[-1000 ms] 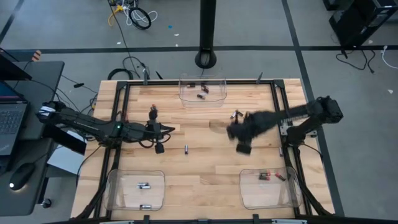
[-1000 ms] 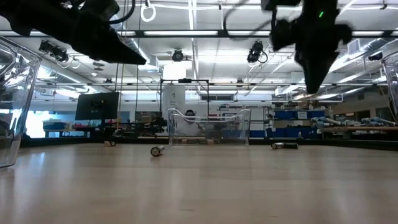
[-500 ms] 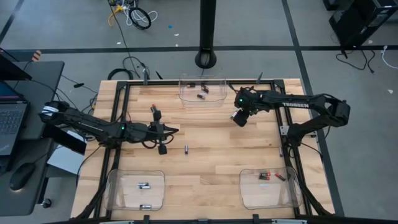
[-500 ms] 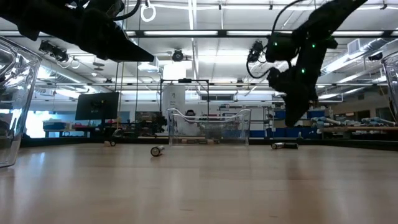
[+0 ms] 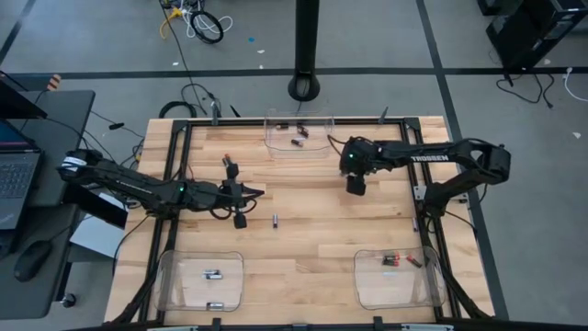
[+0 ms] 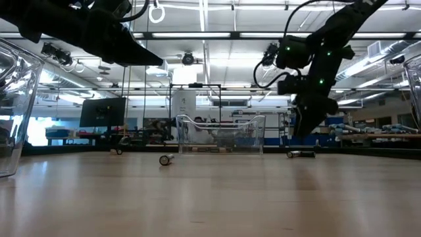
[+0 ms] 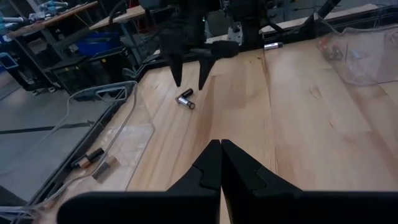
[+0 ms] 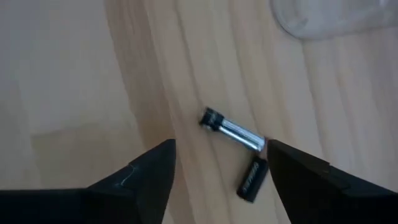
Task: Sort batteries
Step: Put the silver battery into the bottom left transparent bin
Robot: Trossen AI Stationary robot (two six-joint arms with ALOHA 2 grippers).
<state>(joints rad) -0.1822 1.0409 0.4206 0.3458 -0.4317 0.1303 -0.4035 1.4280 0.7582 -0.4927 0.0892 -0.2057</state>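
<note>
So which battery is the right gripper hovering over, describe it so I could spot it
Start at the clear bin at the table's far edge. The open right gripper hangs beside it over two batteries. The silvery battery is the longer one; the black battery is shorter.

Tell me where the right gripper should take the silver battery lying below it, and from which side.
Grip the silver battery across its middle, coming straight down from above. It lies flat on the table, so only its long sides are free. A black battery sits at one end, so the open right gripper should probably straddle the barrel, clear of that end.
</note>
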